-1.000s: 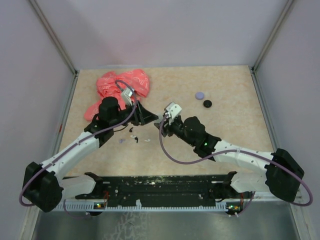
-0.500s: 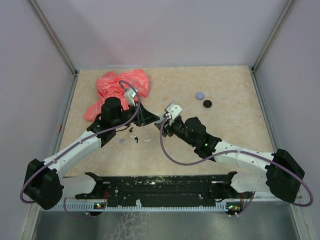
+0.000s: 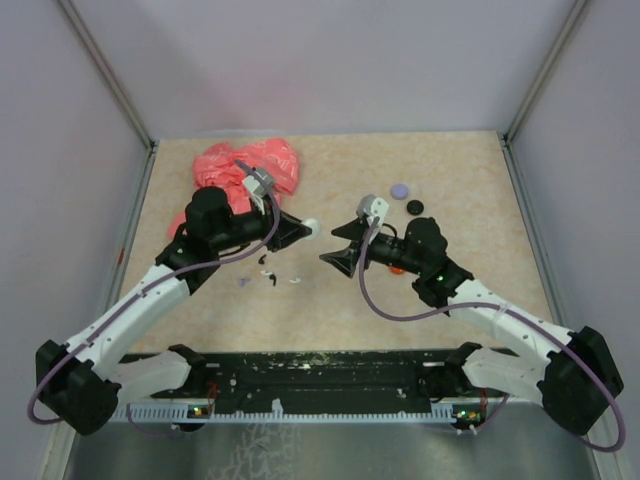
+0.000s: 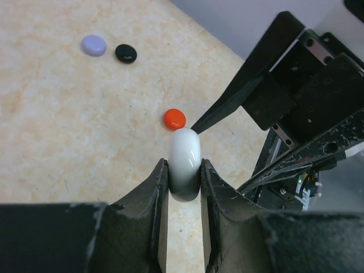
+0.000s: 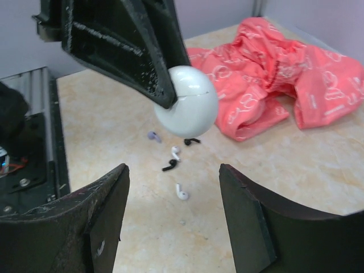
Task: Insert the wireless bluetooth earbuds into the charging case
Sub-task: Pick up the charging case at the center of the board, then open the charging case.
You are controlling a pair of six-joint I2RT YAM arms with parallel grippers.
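From my seat the biggest thing on screen is the speckled table [image 3: 451, 333], walled in on three sides. Both arms reach in over it: the left arm [image 3: 150, 290] angles toward the centre, and the right arm [image 3: 480, 305] comes in to face it. A crumpled pink bag [image 3: 245, 165] lies at the far left of the table, just behind the left wrist.

The left gripper [image 3: 305, 230] is clenched on the white charging case [image 4: 185, 153]. It holds the round shell edge-on between its two fingers, off the table, with the lid closed along its seam. The right gripper [image 3: 335, 245] stands released, its jaws wide and holding nothing. It points at the case from just beside it, and in the left wrist view one of its fingertips sits right behind the shell.

Three small discs lie on the right half. The pale purple disc [image 3: 401, 189] and the black disc [image 3: 415, 207] sit near each other toward the far side. The red disc [image 4: 174, 118] lies on the table beyond the case and is mostly covered by the right arm from above.

The earbuds [image 3: 270, 272] lie loose on the table beneath the held case, on the near side of the left gripper. In the right wrist view I see a purple one, two dark ones and two white ones, close together but apart. From that view the case and the left fingers hang in front of them.
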